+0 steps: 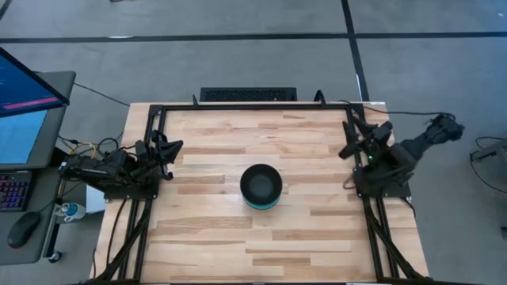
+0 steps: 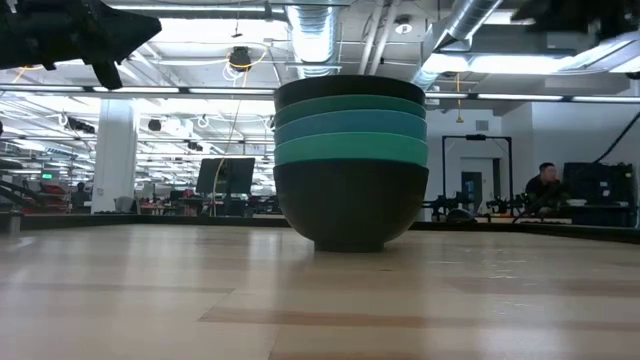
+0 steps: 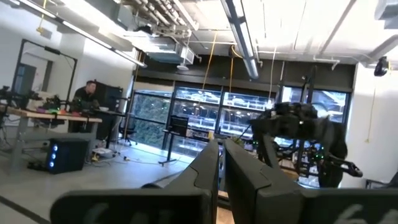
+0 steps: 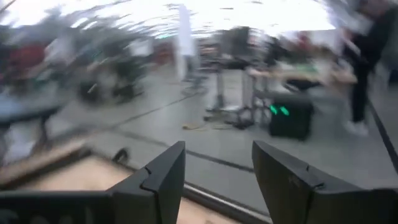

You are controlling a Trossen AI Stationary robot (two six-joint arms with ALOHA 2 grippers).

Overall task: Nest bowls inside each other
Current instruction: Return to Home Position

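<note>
Low view: five bowls (image 2: 350,160) nested in one stack at table (image 2: 150,290) centre, black outermost and innermost. Nesting looks done; only parking the arms remains. Left gripper (image 3: 221,146) at left edge, fingers together, empty. Right gripper (image 4: 217,146) at right edge, fingers apart, empty.

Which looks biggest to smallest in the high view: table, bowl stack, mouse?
1. Table
2. Bowl stack
3. Mouse, a bit smaller than the stack. It lies on a side desk, perhaps at another height, so true sizes are unsure.
</note>
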